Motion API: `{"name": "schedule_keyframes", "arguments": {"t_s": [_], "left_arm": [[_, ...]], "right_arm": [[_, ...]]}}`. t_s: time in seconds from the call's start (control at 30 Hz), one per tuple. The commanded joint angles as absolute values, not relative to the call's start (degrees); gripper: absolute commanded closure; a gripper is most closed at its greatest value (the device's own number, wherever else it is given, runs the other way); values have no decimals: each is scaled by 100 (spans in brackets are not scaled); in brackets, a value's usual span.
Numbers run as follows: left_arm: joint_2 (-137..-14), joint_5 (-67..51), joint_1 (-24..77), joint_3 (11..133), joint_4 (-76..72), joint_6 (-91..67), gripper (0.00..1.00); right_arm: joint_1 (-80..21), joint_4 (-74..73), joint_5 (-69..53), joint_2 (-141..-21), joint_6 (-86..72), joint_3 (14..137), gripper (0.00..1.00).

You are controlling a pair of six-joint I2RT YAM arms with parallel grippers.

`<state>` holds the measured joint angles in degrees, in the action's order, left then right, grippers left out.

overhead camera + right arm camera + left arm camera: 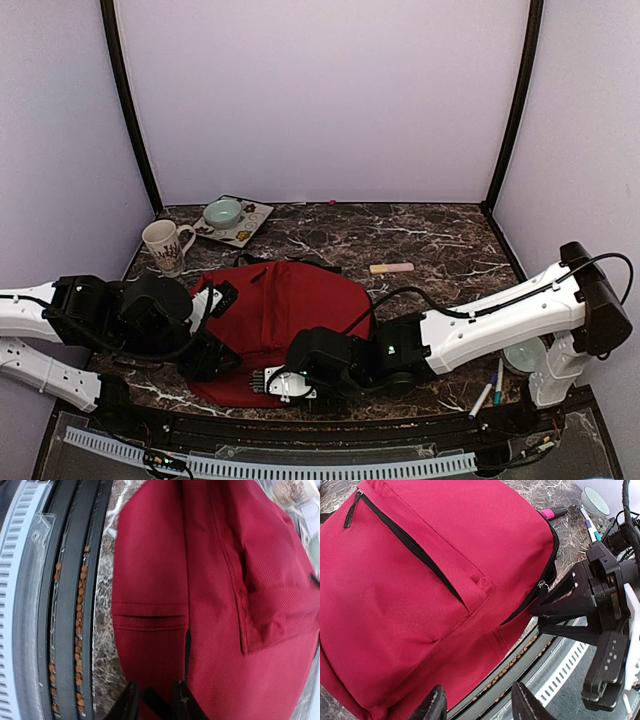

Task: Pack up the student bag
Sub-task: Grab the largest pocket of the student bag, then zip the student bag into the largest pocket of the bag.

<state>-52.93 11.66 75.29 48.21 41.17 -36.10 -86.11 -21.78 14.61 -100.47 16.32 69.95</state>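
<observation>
Closest, my left gripper (478, 687) hangs with fingers spread and empty over the student bag's near part. My right gripper (155, 685) sets narrow fingers at the near edge of the student bag (290, 310); whether they pinch it, I cannot tell. The bag lies flat on the dark marbled table (440, 240). Beyond stand a patterned mug (167, 245) and pale lilac walls (320, 90).

The student bag (285, 310) (dark red, black zippers) is lying flat. It is sitting at the table's (440, 240) six o'clock.
</observation>
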Motion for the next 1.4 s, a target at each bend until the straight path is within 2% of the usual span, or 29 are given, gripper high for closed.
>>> {"name": "schedule_keyframes", "arguments": {"t_s": [0.0,0.03,0.37,0.47,0.77,1.07,1.37], "left_arm": [[-5218,1274,7537,4753,4193,-3594,53],[-5225,1275,7540,4761,4173,-3567,53],[-5393,1170,7541,4863,4047,-3300,54],[-5477,1044,7541,4934,3863,-3058,54],[-5841,704,7541,5111,3328,-2348,52],[-6455,178,7541,5389,2775,-1347,44],[-6837,246,7541,5448,2443,-631,36]], "right_arm": [[-8663,-1816,1705,-10092,1627,6965,96],[-8666,-1791,1756,-10071,1602,6943,100],[-8665,-1788,2064,-9402,1080,6637,100],[-8662,-1711,2185,-8796,443,6121,100],[-8664,-1460,2443,-8203,-786,5583,100],[-8665,-1102,2690,-7847,-1629,5355,100],[-8665,-911,2843,-7561,-2043,5157,100]]}}
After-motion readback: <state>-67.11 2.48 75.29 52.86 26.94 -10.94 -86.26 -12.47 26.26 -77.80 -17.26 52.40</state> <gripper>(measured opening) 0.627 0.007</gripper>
